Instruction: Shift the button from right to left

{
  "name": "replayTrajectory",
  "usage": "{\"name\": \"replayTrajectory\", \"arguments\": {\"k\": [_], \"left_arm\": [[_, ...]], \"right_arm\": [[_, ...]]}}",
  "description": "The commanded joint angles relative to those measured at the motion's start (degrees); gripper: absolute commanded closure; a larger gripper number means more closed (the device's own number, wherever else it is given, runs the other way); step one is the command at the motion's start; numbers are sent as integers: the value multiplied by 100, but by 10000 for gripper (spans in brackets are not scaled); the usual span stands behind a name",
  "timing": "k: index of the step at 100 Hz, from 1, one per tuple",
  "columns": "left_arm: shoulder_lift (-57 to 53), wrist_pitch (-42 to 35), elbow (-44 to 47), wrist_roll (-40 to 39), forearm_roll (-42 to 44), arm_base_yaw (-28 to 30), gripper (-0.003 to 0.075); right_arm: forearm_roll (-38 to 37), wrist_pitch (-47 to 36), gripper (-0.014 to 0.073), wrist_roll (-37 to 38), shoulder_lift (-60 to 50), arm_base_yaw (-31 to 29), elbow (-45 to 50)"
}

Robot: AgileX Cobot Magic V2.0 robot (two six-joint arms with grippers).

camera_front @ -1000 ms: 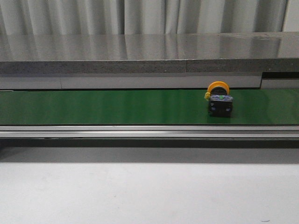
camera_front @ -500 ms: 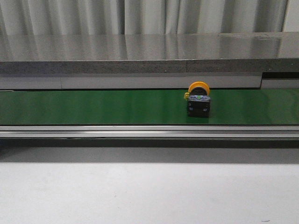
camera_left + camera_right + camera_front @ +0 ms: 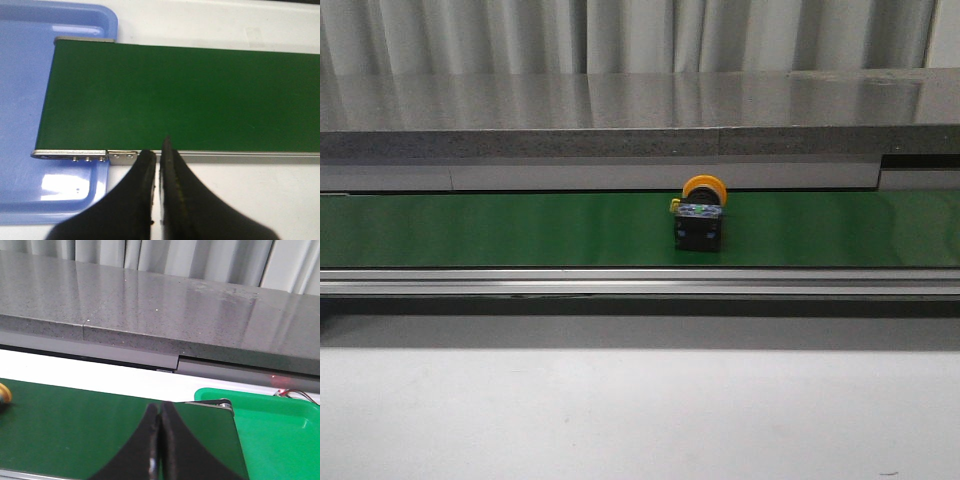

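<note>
Presently: button [image 3: 701, 217] lay on its side on green belt [image 3: 520, 230], approx. mid-belt, orange cap to rear. My left pincer [image 3: 159, 167] was closed, empty, by blue tray [image 3: 25, 60]; right pincer [image 3: 160, 430] closed, empty, nr green tray [image 3: 280, 425].

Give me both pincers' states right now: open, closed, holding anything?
Left pincer: closed, holding nothing, above the green conveyor belt edge.
Right pincer: closed, holding nothing, over the same belt.
</note>
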Motion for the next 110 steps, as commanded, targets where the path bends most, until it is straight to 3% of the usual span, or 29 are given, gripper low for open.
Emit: {"name": "replayTrajectory", "arguments": {"k": [1,30,38,48,63,72,89,110], "left_arm": [[281,-74,-387,-21,56,-14,715],[892,-72,-512,75,272,-14,714],[928,-72,-512,323,260,-14,676],[928,-97,-512,323,260,-14,526],[928,-290,-512,323,260,-14,196],[928,-356,-512,323,260,-14,94],[938,-356,-512,392,101,-53,85],[1192,-315,-822,439,-31,-567,85]], "right_arm": [[-49,-422,662,-52,5,3,-156],[-49,-422,662,-52,5,3,-156],[-49,-422,662,-52,5,3,-156],[-49,-422,662,-52,5,3,-156],[-49,-422,662,-52,5,3,-156],[-49,-422,662,-52,5,3,-156],[-49,-422,662,-52,5,3,-156],[-49,-422,662,-52,5,3,-156]]}}
